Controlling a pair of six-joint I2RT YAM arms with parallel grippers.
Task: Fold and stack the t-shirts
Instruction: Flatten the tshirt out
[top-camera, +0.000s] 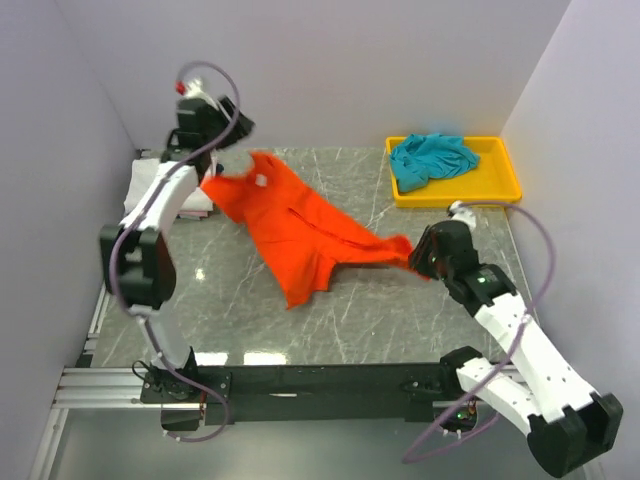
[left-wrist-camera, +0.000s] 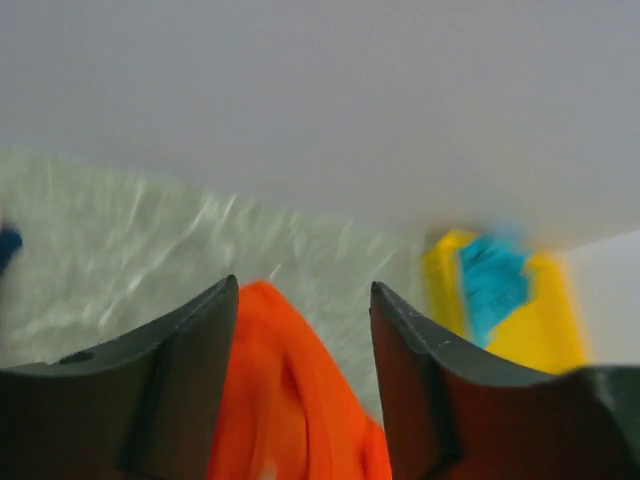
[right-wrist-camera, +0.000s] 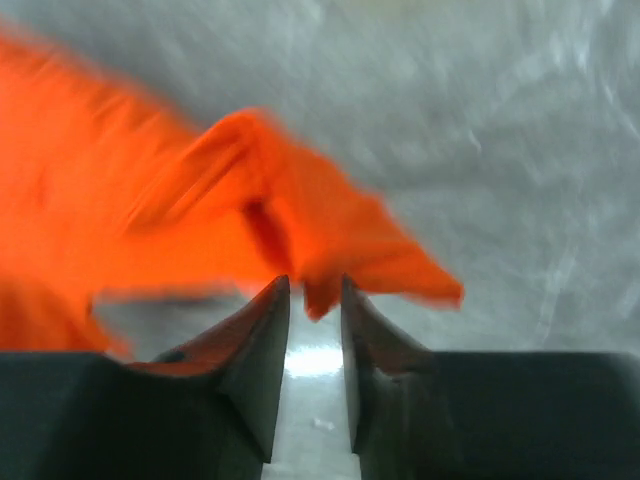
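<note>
The grey marbled table (top-camera: 420, 300) bears an orange-red t-shirt (top-camera: 300, 230), yellow tray (top-camera: 500, 186) and white t-shirt (top-camera: 145, 175).

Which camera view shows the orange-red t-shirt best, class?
The top external view: the whole orange-red t-shirt shows there, spread over the table. The left wrist view catches only a blurred strip of it; the right wrist view, a blurred pointed corner.
</note>
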